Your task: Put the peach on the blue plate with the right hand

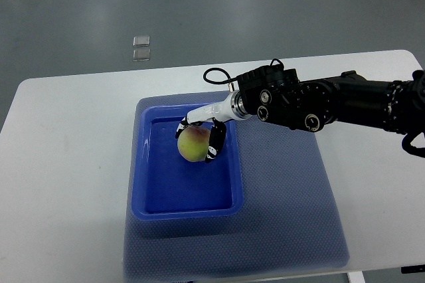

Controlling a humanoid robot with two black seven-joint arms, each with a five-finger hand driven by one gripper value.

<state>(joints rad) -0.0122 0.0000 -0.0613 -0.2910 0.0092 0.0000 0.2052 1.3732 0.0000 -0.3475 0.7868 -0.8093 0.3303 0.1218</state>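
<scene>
1. a white table (60, 163) fills most of the view, with grey floor beyond its far edge.
2. a blue mat (292, 210) covers the table's middle and right part.
3. the right arm (332, 102), black, reaches in from the right edge over the mat.
4. a blue plate (141, 183), a deep rectangular tray, sits on the mat's left portion.
5. the right hand (207, 130) has its fingers curled around the peach, inside the plate's far half.
6. the peach (193, 144), yellow-green with a reddish top, is in that grasp, low over the plate's floor; whether it touches i cannot tell.
</scene>
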